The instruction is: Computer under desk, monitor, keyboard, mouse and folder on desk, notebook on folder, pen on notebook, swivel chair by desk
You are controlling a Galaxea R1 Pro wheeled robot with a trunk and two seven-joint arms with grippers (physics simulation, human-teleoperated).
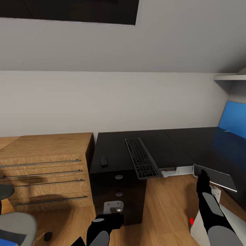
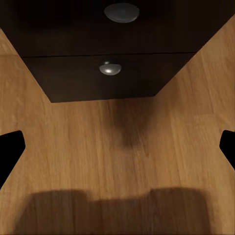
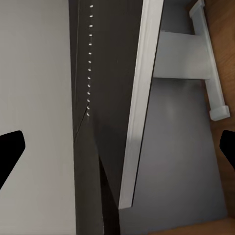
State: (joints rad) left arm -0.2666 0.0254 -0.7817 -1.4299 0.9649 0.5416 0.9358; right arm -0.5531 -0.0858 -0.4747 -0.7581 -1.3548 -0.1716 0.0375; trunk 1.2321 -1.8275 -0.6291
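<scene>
Nearest us, our left hand [image 1: 111, 218] hangs low before the drawer unit [image 1: 118, 191], its fingers apart on nothing. Our right hand [image 1: 203, 177] reaches up to the front edge of the bench [image 1: 112, 153], where a thin dark slab [image 1: 215, 177] lies tilted. We think that is the computer case or a panel of it, but the view is poor. In the right wrist view the fingers stand wide, so the hand is not clamped.

Farther on, the keyboard [image 1: 141, 158] lies on the bench with its near end overhanging the edge. It looks stiff, light and slim, best pinched across the middle of a long side. The mouse [image 1: 104, 161] sits left of it, small, smooth and likely slippery, so we should grip its flanks.
</scene>
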